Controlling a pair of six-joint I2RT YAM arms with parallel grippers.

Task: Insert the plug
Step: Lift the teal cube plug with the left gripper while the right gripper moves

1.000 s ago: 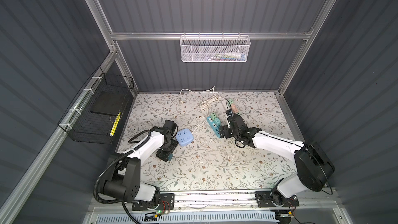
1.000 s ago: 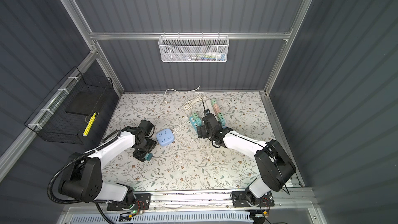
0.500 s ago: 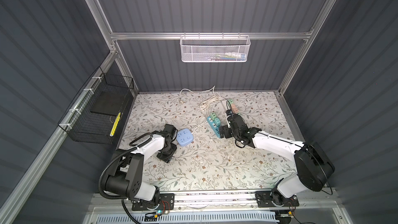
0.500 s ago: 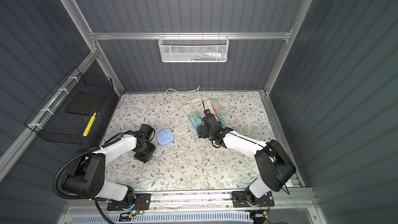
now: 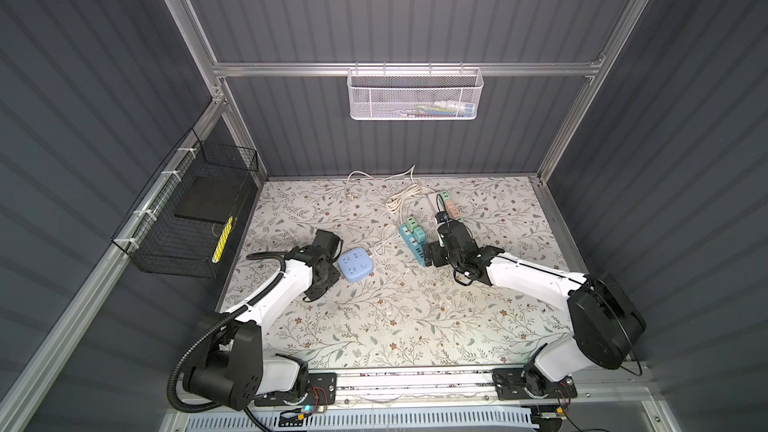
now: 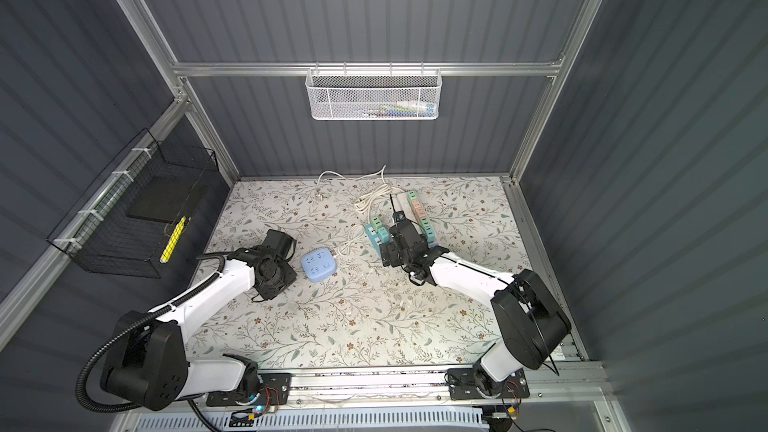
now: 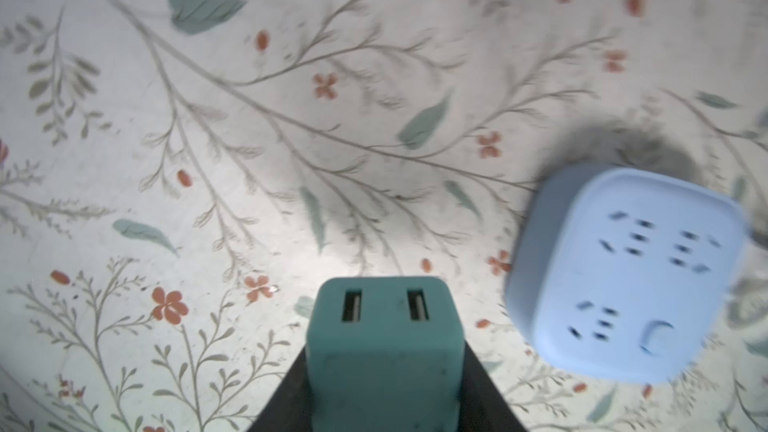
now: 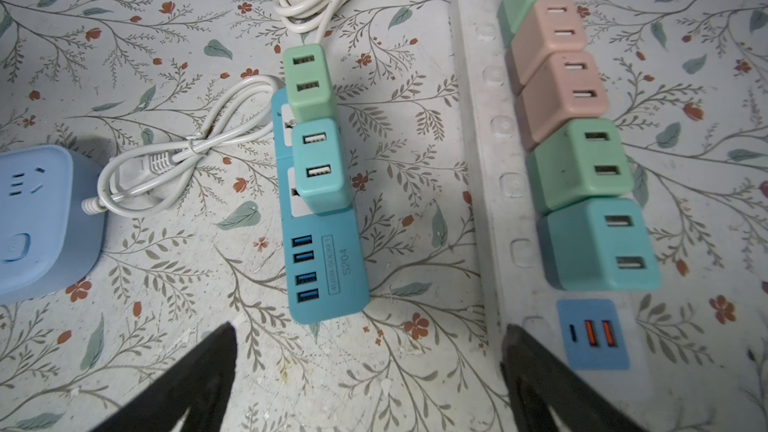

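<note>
Top view: left gripper (image 5: 318,286) low beside blue cube socket (image 5: 354,264). Left wrist: jaws pinch teal USB charger plug (image 7: 384,351) by its flat sides, near the socket; probably light, rigid, smooth, prone to twisting. Right wrist: right gripper (image 8: 365,384) spread, empty, before blue power strip (image 8: 324,268).

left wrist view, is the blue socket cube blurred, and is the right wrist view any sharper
Left wrist view: the blue socket cube and floral mat are streaked, likely motion blur, while the teal charger up close is crisp; right wrist view: sharp, print on the blue usb strip legible.
</note>
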